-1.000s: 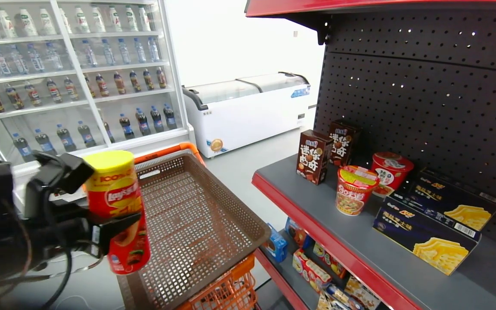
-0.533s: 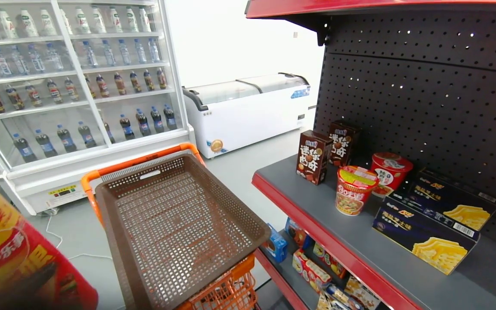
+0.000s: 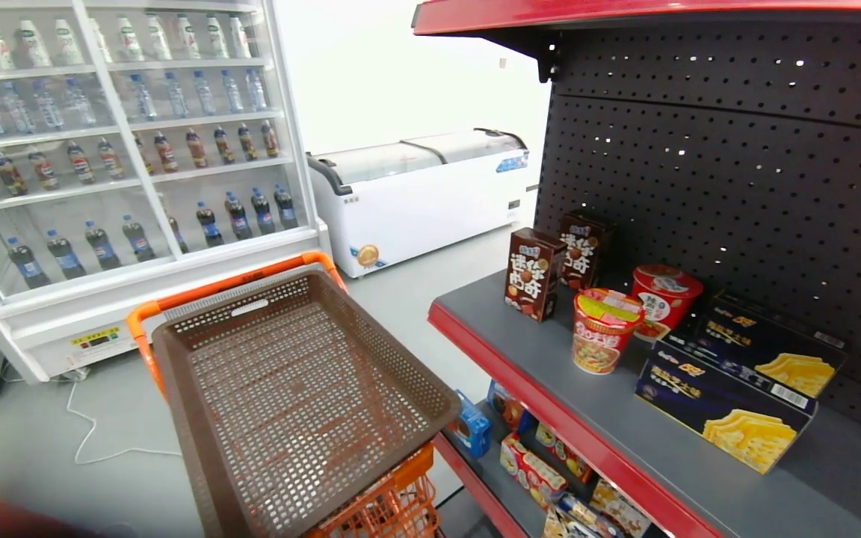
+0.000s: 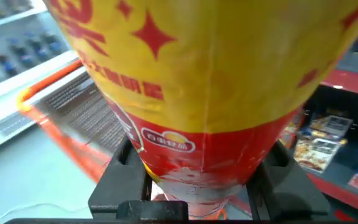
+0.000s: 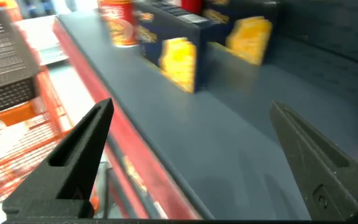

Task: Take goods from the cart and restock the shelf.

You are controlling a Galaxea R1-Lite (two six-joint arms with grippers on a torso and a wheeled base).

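One can point(image 4: 210, 93) is clamped in the left fingers point(image 4: 118, 183), not yet shelved. The right fingers point(image 5: 73, 162) gape wide over the shelf point(image 5: 229, 143); the cart basket point(image 3: 303, 396) looks empty.

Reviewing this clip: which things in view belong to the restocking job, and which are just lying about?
Part of the job:
- chip can, clamped in the left end effector
- brown cart basket
- grey shelf, with the open right end effector above it

Just there:
- drinks fridge
- chest freezer
- cup noodles, chocolate boxes and cracker boxes, already shelved
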